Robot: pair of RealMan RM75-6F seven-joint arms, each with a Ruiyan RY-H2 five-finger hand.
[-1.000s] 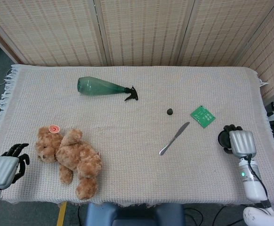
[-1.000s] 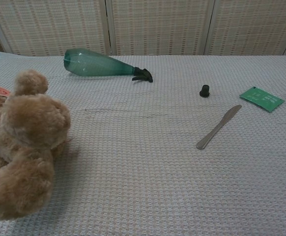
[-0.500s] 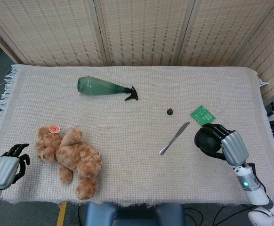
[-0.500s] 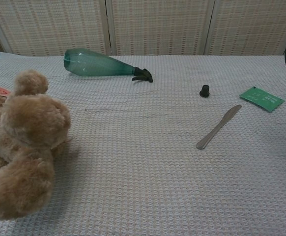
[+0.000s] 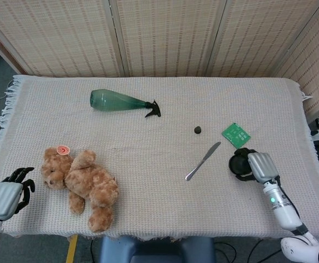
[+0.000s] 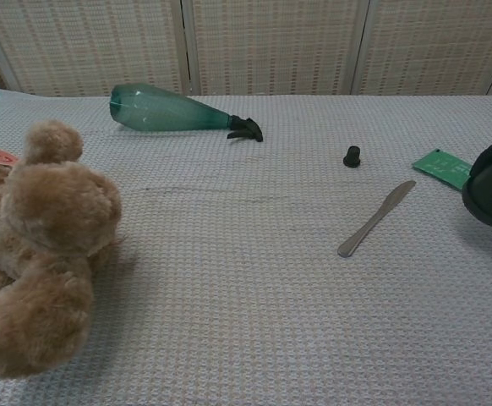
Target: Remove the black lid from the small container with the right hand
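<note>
A: While I've got both views up, where's the small container?

B: Centre-right of the head view, tiny dark thing standing on the cloth-covered surface. Black lid looks to be on top of it, though it's too small to make out the seam. Nothing touching it.

A: Right hand?

B: Lower right of the head view, just below the green packet and right of the butter knife. Well apart from the container. Fingers look wrapped around a black round thing. Chest view only catches it as a dark blob at the right edge.

A: Left hand?

B: Bottom left corner, over the cloth near its edge, beside the teddy bear. Dark fingers partly curled, holding nothing; can't tell for sure whether they're spread or closed.

A: So progress?

B: Just a black round thing held in the right hand, I'd say. Lid on, container untouched. What's left: set the black round thing down, reach up-left past the knife, close the fingers on the lid, get it off. It's a fiddly little target for that big hand, and nothing is bracing the container, so it might tip or slide.

A: Other stuff?

B: Green spray bottle lying on its side, upper centre-left. Not in the way.
</note>
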